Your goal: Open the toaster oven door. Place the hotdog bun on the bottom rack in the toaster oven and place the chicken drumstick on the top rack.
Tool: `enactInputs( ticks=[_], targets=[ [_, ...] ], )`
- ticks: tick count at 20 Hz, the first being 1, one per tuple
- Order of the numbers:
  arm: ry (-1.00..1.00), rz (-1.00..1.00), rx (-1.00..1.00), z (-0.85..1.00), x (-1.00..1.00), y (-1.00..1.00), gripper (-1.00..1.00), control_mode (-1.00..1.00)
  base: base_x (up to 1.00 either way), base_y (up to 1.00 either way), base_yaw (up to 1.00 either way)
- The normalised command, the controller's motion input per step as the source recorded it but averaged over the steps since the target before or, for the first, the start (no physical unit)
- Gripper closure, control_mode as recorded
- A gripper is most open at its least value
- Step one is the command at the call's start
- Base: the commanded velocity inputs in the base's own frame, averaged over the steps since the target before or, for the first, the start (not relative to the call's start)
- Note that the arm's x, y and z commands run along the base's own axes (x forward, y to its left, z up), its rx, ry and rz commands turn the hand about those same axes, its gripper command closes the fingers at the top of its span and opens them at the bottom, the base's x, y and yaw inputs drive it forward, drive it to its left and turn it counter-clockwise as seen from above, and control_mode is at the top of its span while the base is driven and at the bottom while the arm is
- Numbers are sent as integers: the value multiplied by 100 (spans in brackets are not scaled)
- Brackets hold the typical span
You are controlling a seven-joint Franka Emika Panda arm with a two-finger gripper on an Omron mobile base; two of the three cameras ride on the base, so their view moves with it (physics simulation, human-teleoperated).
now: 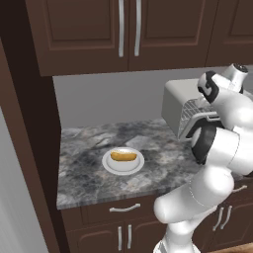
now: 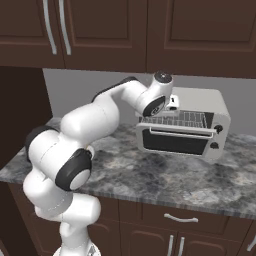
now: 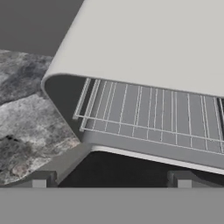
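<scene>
Granite counter (image 1: 89, 168): soft hotdog bun (image 1: 123, 156) near its front edge, pinch lightly mid-length; gripper (image 3: 111, 183) jaws apart above toaster oven door (image 2: 175, 141)

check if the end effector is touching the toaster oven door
Cannot tell. In the hand view the end effector sits right over the door, but neither contact nor gap shows plainly.

I'm working in a home kitchen: dark wooden wall cupboards (image 1: 128, 29) with long metal handles hang above a grey marbled stone surface (image 1: 84, 148), with matching drawers and doors (image 2: 175, 220) below. A toaster oven (image 2: 200, 120) sits toward the surface's back edge, a plate (image 1: 123, 161) nearer its front edge.
</scene>
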Motion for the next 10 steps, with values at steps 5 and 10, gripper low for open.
enactInputs(
  ticks=[5, 10],
  targets=[
    [0, 1, 0, -33, -2, -1, -100, -100, 0, 0, 0],
    [0, 0, 0, -45, -20, -4, -100, -100, 0, 0, 0]
  ],
)
